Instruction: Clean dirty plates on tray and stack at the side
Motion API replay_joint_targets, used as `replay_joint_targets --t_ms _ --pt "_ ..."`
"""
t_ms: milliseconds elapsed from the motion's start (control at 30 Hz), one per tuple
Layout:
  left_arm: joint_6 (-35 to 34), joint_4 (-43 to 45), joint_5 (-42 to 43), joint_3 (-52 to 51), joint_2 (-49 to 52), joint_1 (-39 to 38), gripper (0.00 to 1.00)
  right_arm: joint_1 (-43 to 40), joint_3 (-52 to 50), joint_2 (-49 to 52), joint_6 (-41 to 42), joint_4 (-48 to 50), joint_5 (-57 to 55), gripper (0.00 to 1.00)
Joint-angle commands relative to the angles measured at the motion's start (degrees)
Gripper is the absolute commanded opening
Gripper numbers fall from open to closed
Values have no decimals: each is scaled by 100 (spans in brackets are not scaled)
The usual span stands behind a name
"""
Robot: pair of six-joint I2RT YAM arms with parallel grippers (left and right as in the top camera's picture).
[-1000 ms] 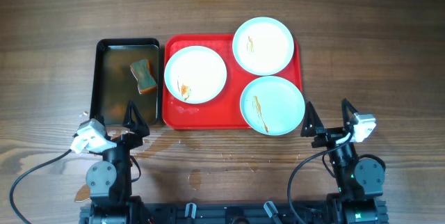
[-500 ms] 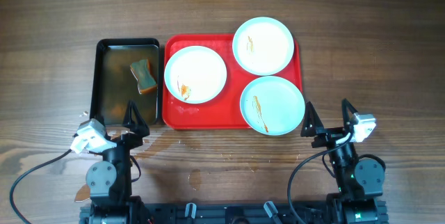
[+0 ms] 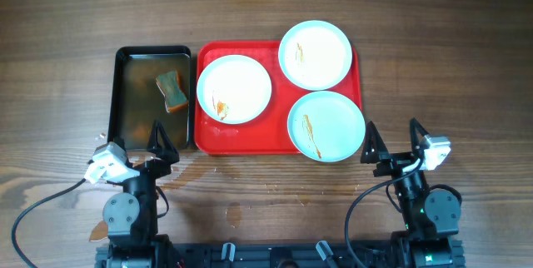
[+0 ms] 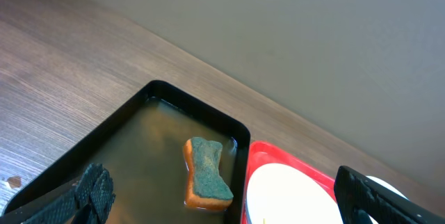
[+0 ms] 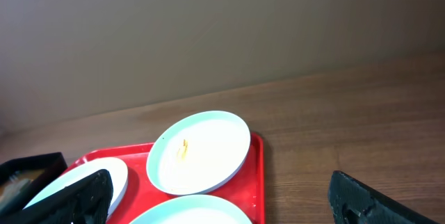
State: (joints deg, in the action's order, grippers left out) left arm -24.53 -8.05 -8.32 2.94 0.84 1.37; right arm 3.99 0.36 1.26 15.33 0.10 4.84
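Plates: 3 counted, all on the red tray (image 3: 250,139) at mid-table. Plate 1 (image 3: 234,89) sits on the tray's left side, with orange streaks near its lower left edge. Plate 2 (image 3: 315,54) occupies the far right corner and overlaps the far rim, with a short streak left of centre. Plate 3 (image 3: 326,126) occupies the near right corner and overhangs the tray's near and right rims, with a long streak on its left half. No 2 plates are stacked.

A black tray (image 3: 117,93) lies just beside the red tray, on its left. A sponge (image 3: 171,91), green face up, lies inside it toward the far right.

Left gripper (image 4: 221,186): fingers spread wide, empty, near the black tray's near edge. Right gripper (image 3: 392,139): fingers spread wide, empty, just beside plate 3, above the bare wooden table (image 3: 67,18).
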Motion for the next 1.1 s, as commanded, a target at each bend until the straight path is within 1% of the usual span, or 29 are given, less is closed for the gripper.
replay_joint_targets --t_ms 0,67,167,300,367,433,467,567,700,767,833,867,933,967,1000,1067 --pt "28 39 293 -57 -52 42 100 28 -4 -46 269 61 192 100" --pt "28 39 601 -57 -52 42 100 28 -4 -46 267 90 468 100" --pt "26 11 811 90 17 42 100 28 98 -44 267 199 776 100" --pt "28 -225 879 750 555 39 100 28 511 164 245 221 911 100" --pt "28 -431 901 1244 1043 39 100 28 831 470 103 219 1082 100" --pt "170 -706 1202 1969 1779 39 100 28 1268 999 -103 205 1200 100" --pt "203 -887 1327 2376 2203 39 100 28 1587 1421 -212 195 1263 100" --pt "229 -1683 1344 3635 3475 42 100 28 2446 2581 -356 101 1591 100" --pt "433 -2763 1351 5060 4800 37 100 28 3700 4079 -479 -409 2157 100" --pt "487 -3626 1346 5974 5628 37 100 31 4557 4968 -509 -1054 2354 100" --pt "487 -4441 1366 6811 6323 37 100 31 5318 5707 -708 -1720 2426 100" --pt "487 -5101 1368 7497 6911 37 100 31 5928 6277 -890 -2253 2579 100" --pt "584 -6096 1373 8542 7777 37 100 37 6854 7097 -1008 -3130 2680 100" --pt "616 -6540 1384 9029 8188 37 100 74 7355 7525 -1193 -3672 2677 100" --pt "614 -6830 1386 9398 8553 37 100 131 7788 7893 -1401 -4133 2677 100" --pt "612 -6848 1414 9617 8946 37 100 260 8408 8496 -1611 -4710 2677 100"
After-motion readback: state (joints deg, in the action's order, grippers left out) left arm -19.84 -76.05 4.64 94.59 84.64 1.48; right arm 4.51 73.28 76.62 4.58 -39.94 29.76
